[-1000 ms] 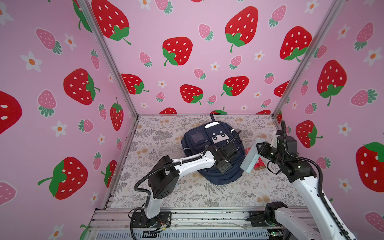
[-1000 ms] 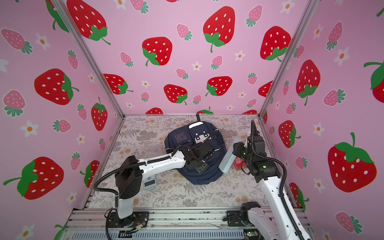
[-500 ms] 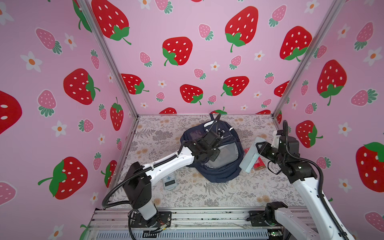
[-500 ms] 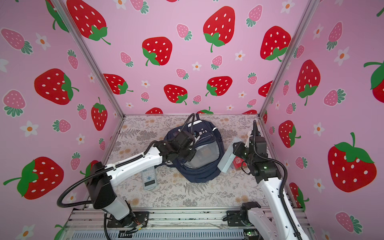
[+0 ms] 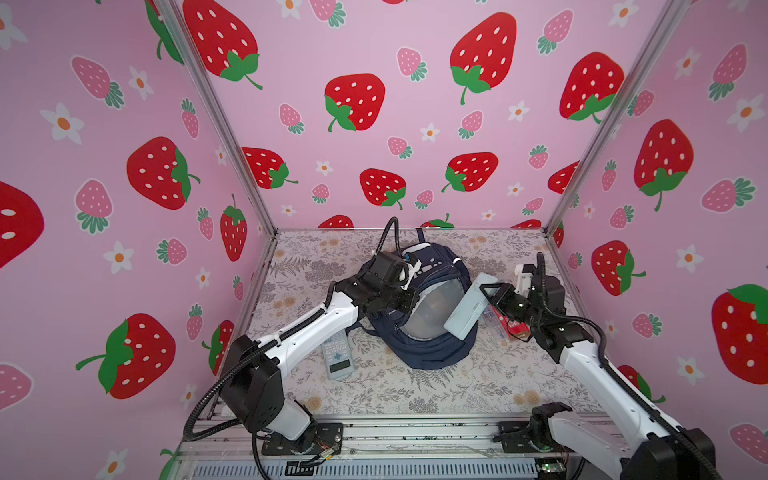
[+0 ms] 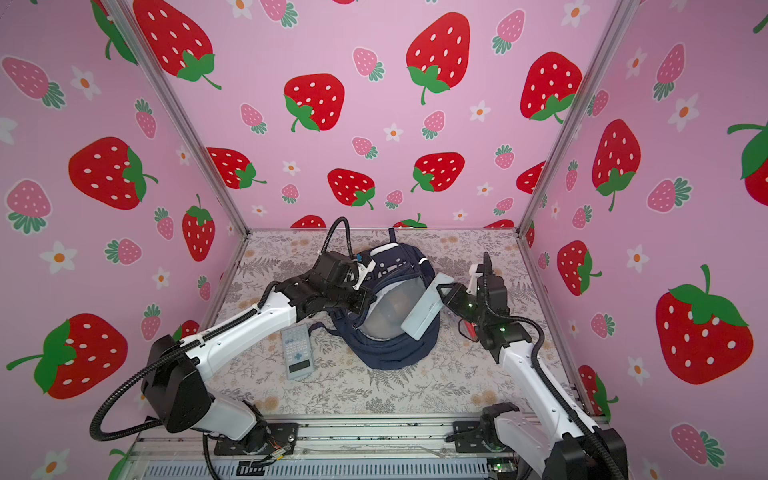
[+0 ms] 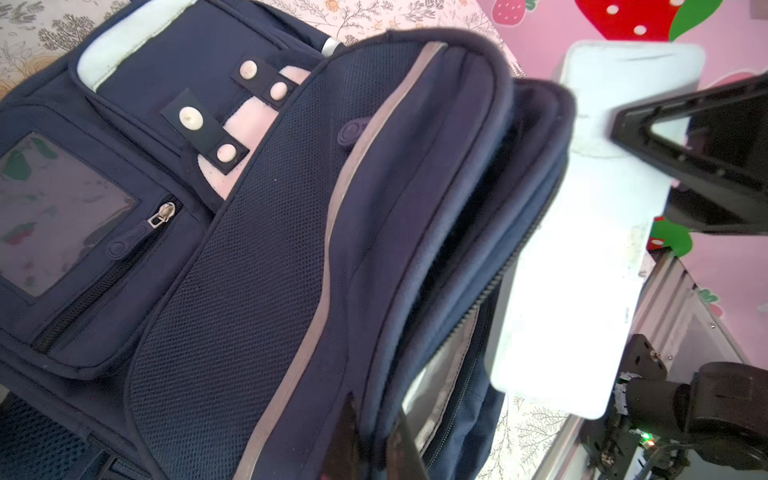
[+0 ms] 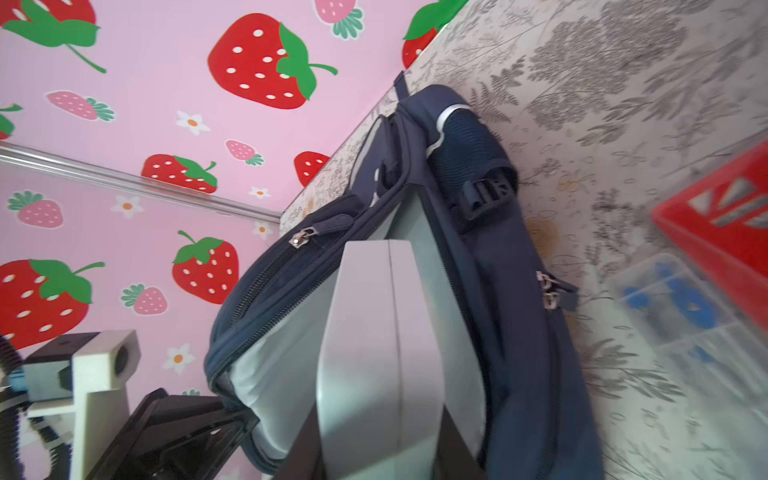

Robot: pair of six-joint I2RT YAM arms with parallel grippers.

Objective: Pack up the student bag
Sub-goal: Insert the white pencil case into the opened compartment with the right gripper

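Observation:
The student bag [image 5: 428, 353] [image 6: 390, 353], a navy backpack, lies in the middle of the floral mat with its main compartment gaping and grey lining showing. My left gripper [image 5: 405, 297] [image 6: 368, 301] [image 7: 374, 415] is shut on the rim of the bag's [image 7: 249, 249] front flap and holds it raised. My right gripper [image 5: 488, 291] [image 6: 442, 293] [image 8: 376, 415] is shut on a pale grey oblong case [image 5: 467, 309] [image 6: 424, 311] [image 8: 374, 332]. The case [image 7: 582, 270] slants with its far end at the bag's [image 8: 519, 291] open mouth.
A grey calculator [image 5: 338, 353] [image 6: 297, 351] lies on the mat left of the bag, under my left forearm. A red packet [image 5: 513, 324] [image 8: 723, 216] and a clear plastic box [image 8: 681, 307] lie right of the bag. Pink strawberry walls close in three sides.
My left gripper shut on the bag's flap and pulled it up and back, opening the main compartment. The left arm swung left, uncovering the calculator. The right gripper brought the case nearer the opening.

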